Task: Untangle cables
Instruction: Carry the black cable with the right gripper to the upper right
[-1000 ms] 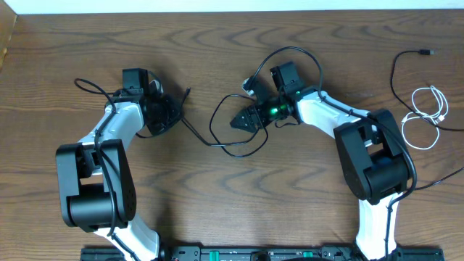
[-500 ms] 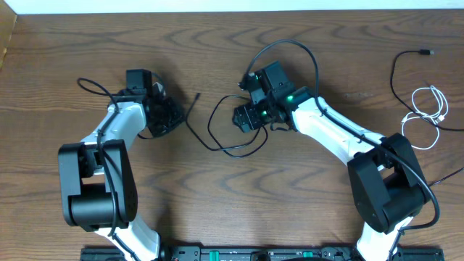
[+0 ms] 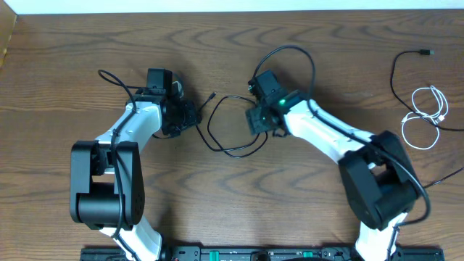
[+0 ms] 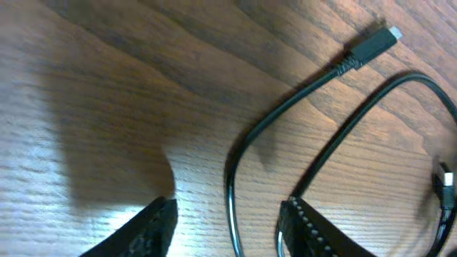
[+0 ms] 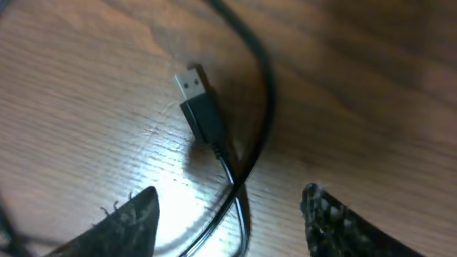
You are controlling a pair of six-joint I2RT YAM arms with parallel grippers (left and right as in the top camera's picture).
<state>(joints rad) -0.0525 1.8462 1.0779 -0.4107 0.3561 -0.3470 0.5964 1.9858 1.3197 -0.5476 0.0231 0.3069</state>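
Near edge side: left gripper (image 4: 228, 230) has its fingers apart, straddling the black cable (image 4: 232, 193) without pinching it. Right gripper (image 5: 235, 225) also has its fingers apart, over the cord beside its USB-A plug (image 5: 196, 89). The cable lies looped mid-surface (image 3: 239, 196). It looks thin, light and limp, so it is best pinched just behind a stiff plug. Bare wood lies all round. Well apart toward the right edge is a coiled white cable (image 3: 422, 114). A second black cable (image 3: 394, 76) lies nearer the far right corner.

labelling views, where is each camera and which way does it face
overhead: above the table, facing straight down; both arms show
left wrist: behind left gripper, facing the black cable; fingertips show
right wrist: behind right gripper, facing a USB plug; fingertips show
shared: overhead and left wrist show that cable's small plug
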